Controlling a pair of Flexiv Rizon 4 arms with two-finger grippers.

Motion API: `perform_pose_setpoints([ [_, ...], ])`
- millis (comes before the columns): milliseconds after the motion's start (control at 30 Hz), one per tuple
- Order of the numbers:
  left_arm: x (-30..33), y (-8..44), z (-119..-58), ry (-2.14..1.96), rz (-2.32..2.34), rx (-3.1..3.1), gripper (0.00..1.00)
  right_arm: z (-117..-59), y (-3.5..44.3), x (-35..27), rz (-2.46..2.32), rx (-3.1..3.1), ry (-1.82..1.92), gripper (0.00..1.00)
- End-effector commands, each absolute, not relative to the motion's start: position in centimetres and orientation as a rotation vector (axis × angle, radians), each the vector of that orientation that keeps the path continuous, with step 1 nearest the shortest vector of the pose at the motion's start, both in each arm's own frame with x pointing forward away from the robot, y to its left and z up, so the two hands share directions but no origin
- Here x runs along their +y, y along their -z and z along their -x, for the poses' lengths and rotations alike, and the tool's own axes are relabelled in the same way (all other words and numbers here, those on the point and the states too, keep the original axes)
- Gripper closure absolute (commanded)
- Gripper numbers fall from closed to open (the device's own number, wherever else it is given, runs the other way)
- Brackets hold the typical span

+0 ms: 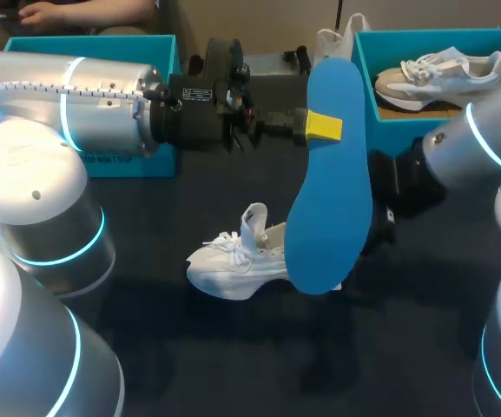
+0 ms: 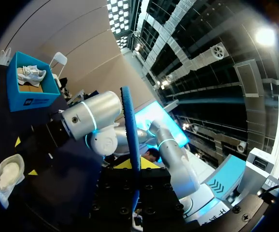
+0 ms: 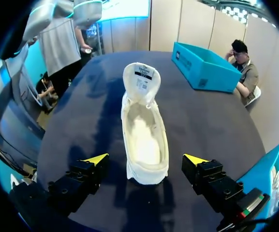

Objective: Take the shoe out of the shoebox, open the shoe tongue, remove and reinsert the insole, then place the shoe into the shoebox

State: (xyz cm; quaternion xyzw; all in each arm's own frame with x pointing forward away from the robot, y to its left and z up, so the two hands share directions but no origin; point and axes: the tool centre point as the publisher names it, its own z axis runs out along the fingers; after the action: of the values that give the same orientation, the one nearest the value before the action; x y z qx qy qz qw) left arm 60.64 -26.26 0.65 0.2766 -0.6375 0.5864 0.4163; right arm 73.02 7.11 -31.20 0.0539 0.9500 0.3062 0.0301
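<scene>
My left gripper (image 1: 322, 127) holds a blue insole (image 1: 330, 182) in the air above the table, shut on its upper part. In the left wrist view the insole (image 2: 131, 140) stands edge-on between the yellow tips. A white shoe (image 1: 237, 258) lies on the dark table below it, tongue pulled up and no insole inside. My right gripper (image 3: 146, 159) hovers open at the heel end of the shoe (image 3: 144, 135), one finger on each side without touching. In the head view the insole hides most of that gripper.
At the back right a teal shoebox (image 1: 406, 130) holds a second white shoe (image 1: 441, 74). Another teal box (image 1: 115, 163) stands at the back left behind my left arm. A white bag (image 1: 332, 42) sits between the two boxes.
</scene>
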Motion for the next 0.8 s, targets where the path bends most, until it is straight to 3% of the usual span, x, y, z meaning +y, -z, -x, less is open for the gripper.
perform_pose_setpoints([
  [33,-26.37,-0.64,-60.58,-1.472,-0.697,-1.602,1.00,-72.89,30.58,7.83,-0.197,3.018,-0.629,0.00],
  [800,-26.37,-0.64,-60.58,-1.472,-0.697,-1.602,1.00,-73.20,29.81,8.35,-0.175,3.082,-0.450,0.00],
])
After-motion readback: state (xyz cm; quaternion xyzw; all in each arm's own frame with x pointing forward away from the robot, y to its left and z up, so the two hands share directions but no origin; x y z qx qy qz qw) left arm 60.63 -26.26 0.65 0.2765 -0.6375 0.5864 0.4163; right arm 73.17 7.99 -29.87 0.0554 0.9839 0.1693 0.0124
